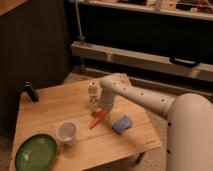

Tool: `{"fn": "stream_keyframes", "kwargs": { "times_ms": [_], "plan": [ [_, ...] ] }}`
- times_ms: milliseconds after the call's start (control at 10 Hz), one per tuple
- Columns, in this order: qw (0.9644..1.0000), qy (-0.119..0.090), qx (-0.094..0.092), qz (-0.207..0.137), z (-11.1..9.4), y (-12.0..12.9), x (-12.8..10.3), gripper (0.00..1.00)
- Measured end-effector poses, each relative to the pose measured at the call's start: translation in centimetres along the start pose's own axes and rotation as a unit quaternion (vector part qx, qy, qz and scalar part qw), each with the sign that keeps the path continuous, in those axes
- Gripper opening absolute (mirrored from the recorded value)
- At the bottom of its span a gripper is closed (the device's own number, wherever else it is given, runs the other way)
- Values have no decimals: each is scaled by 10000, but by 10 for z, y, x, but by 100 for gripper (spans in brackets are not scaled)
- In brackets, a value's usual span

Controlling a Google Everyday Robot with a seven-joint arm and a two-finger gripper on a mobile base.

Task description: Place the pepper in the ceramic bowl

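Obs., single camera view, looking down at the wooden bench [60, 107].

- Arm: the white arm reached in from the right of the view and bent down over the middle of the bench. The end effector [103, 111] sat low at the arm's tip, pointing down at the bench surface.
- End effector state: could not tell how far open it was. Could not tell whether it had hold of anything.
- Pepper [97, 121]: orange-red and slender, directly below the end effector and a little to its left in view. It lay slanted, with its upper end up at the end effector and its lower end toward the front of the bench. Contact between the two could not be judged.
- Ceramic bowl [36, 152]: green and shallow, at the front left corner of the bench, well apart from the end effector and from the pepper. Nothing was seen inside it.
- White cup [66, 132]: upright, between the end effector and the ceramic bowl, nearer the pepper's lower end.
- Small white bottle [93, 95]: upright, just beside the end effector on its left, slightly farther back.
- Blue sponge [122, 124]: flat on the bench, near the end effector on its right and toward the front.
- Dark object [31, 91]: at the far left edge, well apart from the end effector.
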Motion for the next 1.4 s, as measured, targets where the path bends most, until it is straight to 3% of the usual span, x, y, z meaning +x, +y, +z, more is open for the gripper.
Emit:
{"fn": "stream_keyframes", "kwargs": {
  "times_ms": [400, 700, 900, 1100, 1400],
  "plan": [
    [10000, -87, 0, 6, 3, -1, 0, 27],
    [9989, -408, 194, 128, -1, -4, -4, 1],
    [9981, -529, 308, 81, -9, -14, -16, 0],
    [9970, -565, 468, -227, -35, -42, -57, 0],
    [9937, -401, 578, -876, -86, -87, -137, 0]
  ]
}}
